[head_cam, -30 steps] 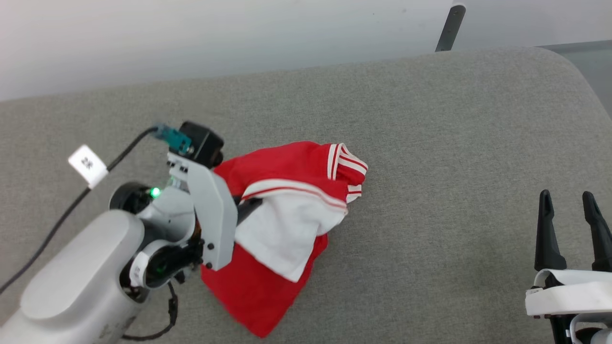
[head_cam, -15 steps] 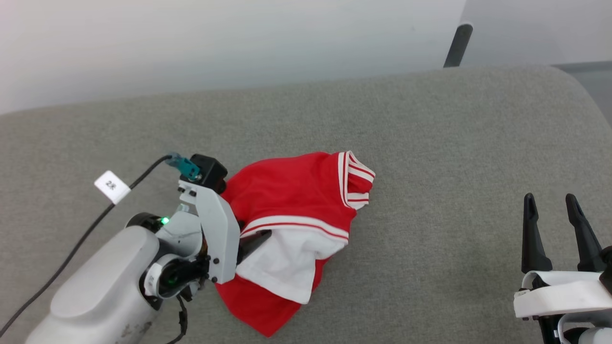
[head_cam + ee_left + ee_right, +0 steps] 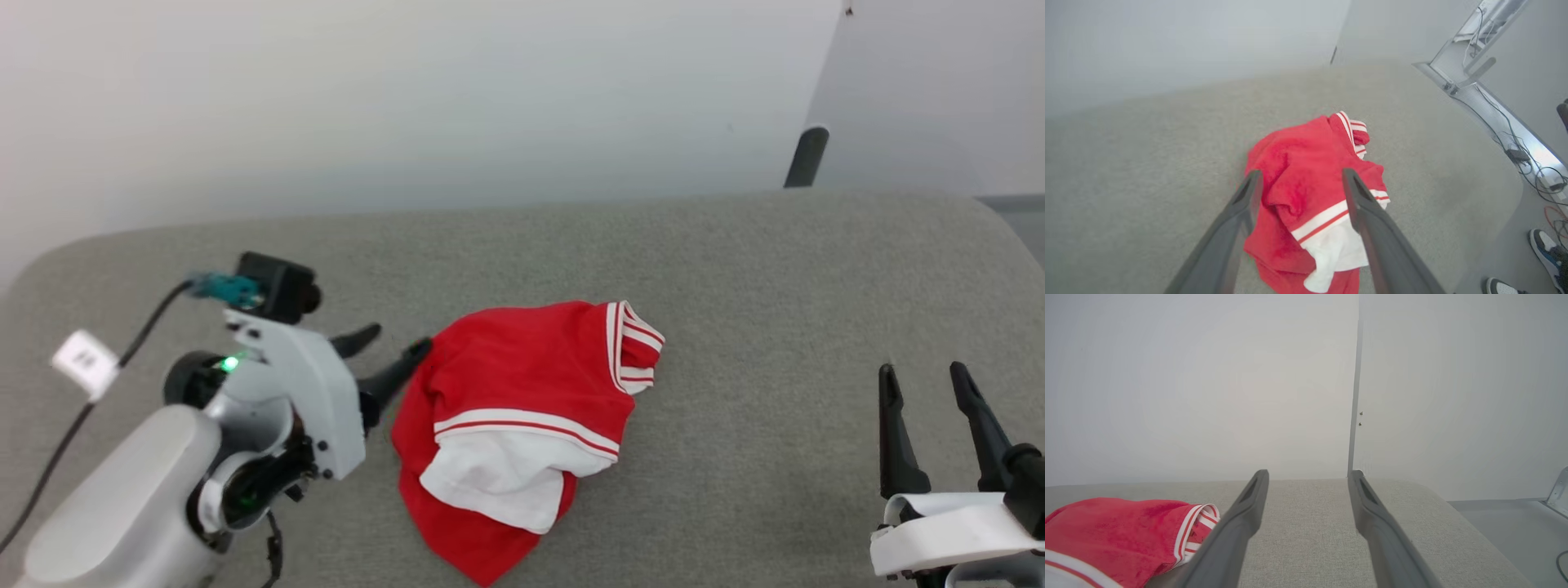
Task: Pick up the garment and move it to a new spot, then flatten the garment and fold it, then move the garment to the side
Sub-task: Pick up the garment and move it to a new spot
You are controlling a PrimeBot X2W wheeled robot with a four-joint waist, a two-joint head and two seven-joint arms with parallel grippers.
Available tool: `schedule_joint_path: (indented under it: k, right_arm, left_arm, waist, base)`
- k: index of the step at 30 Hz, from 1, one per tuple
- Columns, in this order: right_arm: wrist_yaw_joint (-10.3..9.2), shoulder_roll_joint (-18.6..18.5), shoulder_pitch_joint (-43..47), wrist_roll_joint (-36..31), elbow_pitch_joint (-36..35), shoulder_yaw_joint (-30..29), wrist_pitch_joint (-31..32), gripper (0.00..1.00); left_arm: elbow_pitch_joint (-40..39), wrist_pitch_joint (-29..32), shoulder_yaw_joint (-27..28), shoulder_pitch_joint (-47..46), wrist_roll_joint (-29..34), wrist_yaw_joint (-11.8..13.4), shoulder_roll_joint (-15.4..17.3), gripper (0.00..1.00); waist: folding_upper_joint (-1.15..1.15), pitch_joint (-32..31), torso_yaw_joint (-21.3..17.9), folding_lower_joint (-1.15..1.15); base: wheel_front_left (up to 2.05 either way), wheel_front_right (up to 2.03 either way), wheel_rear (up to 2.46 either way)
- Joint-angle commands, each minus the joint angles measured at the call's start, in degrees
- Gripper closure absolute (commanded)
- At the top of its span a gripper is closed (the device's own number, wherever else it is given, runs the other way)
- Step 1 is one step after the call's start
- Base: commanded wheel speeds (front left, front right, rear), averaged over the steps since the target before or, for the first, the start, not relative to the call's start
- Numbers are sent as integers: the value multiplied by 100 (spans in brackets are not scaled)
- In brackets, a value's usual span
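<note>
Red garment (image 3: 522,384) lies bunched just beyond the left gripper (image 3: 397,341), whose jaws gape empty, far nearer than the right gripper (image 3: 921,374), likewise spread and empty.

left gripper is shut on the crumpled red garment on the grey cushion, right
No. The left gripper is open, its fingers spread apart and clamping nothing, as the head view shows. The crumpled red garment does lie on the grey cushion.
</note>
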Motion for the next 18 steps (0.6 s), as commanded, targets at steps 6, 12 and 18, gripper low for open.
schedule_joint_path:
  k: [6, 12, 18]
  right_arm:
    - [0, 12, 175, -131, -43, 50, 67, 0]
    - [0, 12, 254, -230, 9, 87, 12, 0]
    - [0, 12, 278, -293, 104, 75, -60, 0]
  left_arm:
    - [-305, -1256, 450, 646, 366, 196, 225, 0]
    - [-380, -2370, 785, 1269, 610, 302, 372, 0]
    - [-383, -3364, 1104, 1920, 789, 481, 442, 0]
  waist:
    - [0, -298, 311, 0]
    - [0, -382, 464, 0]
    - [0, -433, 567, 0]
  base:
    - [0, 0, 0]
    - [0, 0, 0]
    - [0, 0, 0]
